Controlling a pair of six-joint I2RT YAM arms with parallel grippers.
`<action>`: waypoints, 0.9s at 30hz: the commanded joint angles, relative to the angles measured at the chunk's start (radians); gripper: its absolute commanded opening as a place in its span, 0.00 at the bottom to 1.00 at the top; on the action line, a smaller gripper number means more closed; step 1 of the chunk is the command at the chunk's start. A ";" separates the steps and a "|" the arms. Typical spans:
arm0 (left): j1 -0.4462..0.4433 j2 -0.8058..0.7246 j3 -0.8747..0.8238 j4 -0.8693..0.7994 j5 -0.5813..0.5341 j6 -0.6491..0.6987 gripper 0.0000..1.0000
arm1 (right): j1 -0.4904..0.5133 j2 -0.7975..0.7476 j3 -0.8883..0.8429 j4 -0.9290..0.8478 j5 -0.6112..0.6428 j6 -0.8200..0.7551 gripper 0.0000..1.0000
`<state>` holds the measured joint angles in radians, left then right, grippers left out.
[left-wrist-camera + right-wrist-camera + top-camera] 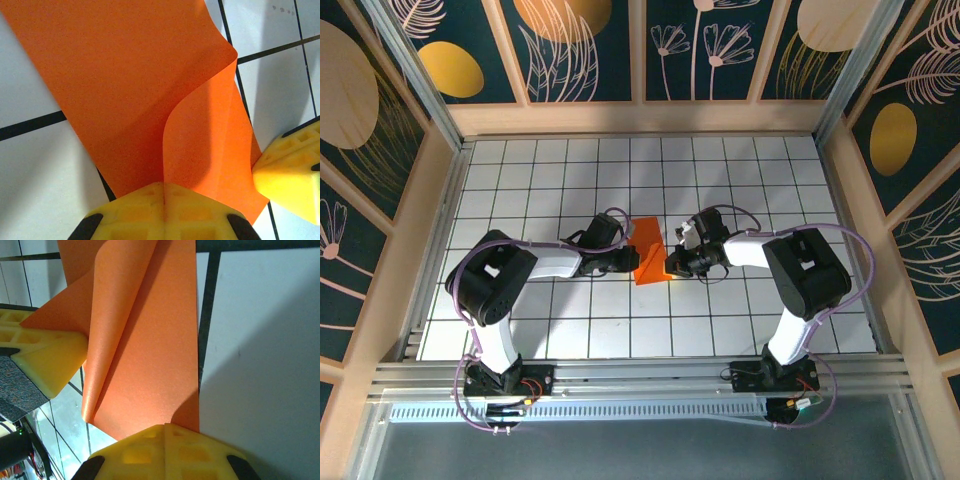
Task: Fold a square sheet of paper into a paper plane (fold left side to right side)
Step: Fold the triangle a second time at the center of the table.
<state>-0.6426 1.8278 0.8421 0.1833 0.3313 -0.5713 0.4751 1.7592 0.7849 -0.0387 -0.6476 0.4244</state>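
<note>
The square sheet of paper [648, 250] is bright orange and lies partly folded at the middle of the white grid table, between my two grippers. In the left wrist view a curled flap of the paper [200, 130] rises off the flat layer, and its edge runs straight into the seam of my left gripper [163, 186], which is shut on it. My right gripper [165, 427] is shut, its tips down at the near right edge of the sheet [150, 340]. Whether it pinches the paper is hidden. The two grippers [632, 262] [670, 266] stand close together across the sheet.
The grid table [570, 180] is boxed in by wooden walls [640, 118] at the back and sides. A metal rail [640, 375] with the arm bases runs along the near edge. Bare tiles lie all round the paper.
</note>
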 commanded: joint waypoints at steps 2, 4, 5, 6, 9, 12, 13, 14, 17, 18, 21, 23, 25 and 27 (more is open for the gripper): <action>0.008 0.038 0.005 -0.013 -0.016 0.022 0.00 | 0.015 -0.006 0.022 -0.042 0.018 0.000 0.00; 0.007 0.041 0.006 -0.015 -0.017 0.024 0.00 | 0.014 -0.027 0.028 -0.041 0.012 0.006 0.00; 0.007 0.041 0.005 -0.015 -0.018 0.025 0.00 | 0.014 -0.038 0.031 -0.039 0.009 0.009 0.00; 0.007 0.043 0.005 -0.018 -0.020 0.025 0.00 | 0.015 -0.047 0.033 -0.035 0.004 0.013 0.00; 0.007 0.043 0.004 -0.022 -0.022 0.028 0.00 | 0.015 -0.073 0.036 -0.010 -0.021 0.036 0.00; 0.007 0.039 0.002 -0.025 -0.023 0.030 0.00 | 0.015 -0.085 0.037 0.038 -0.049 0.072 0.00; 0.006 0.041 0.002 -0.025 -0.025 0.031 0.00 | 0.014 -0.084 0.040 0.054 -0.053 0.084 0.00; 0.007 0.040 0.002 -0.025 -0.025 0.031 0.00 | 0.017 -0.082 0.043 0.073 -0.053 0.096 0.00; 0.006 0.041 0.003 -0.025 -0.024 0.032 0.00 | 0.028 -0.053 0.067 0.100 -0.053 0.114 0.00; 0.007 0.041 0.003 -0.027 -0.025 0.032 0.00 | 0.032 -0.042 0.077 0.106 -0.055 0.118 0.00; 0.006 0.041 0.004 -0.029 -0.027 0.033 0.00 | 0.046 -0.003 0.101 0.123 -0.055 0.129 0.00; 0.007 0.040 0.003 -0.028 -0.026 0.032 0.00 | 0.055 0.019 0.114 0.131 -0.052 0.134 0.00; 0.008 0.040 0.003 -0.028 -0.025 0.032 0.00 | 0.062 0.039 0.128 0.136 -0.055 0.136 0.00; 0.007 0.039 0.005 -0.031 -0.026 0.034 0.00 | 0.066 0.057 0.139 0.132 -0.054 0.136 0.00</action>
<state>-0.6415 1.8339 0.8455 0.1909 0.3321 -0.5598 0.5312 1.7870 0.8959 0.0784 -0.6861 0.5423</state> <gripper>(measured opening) 0.043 0.047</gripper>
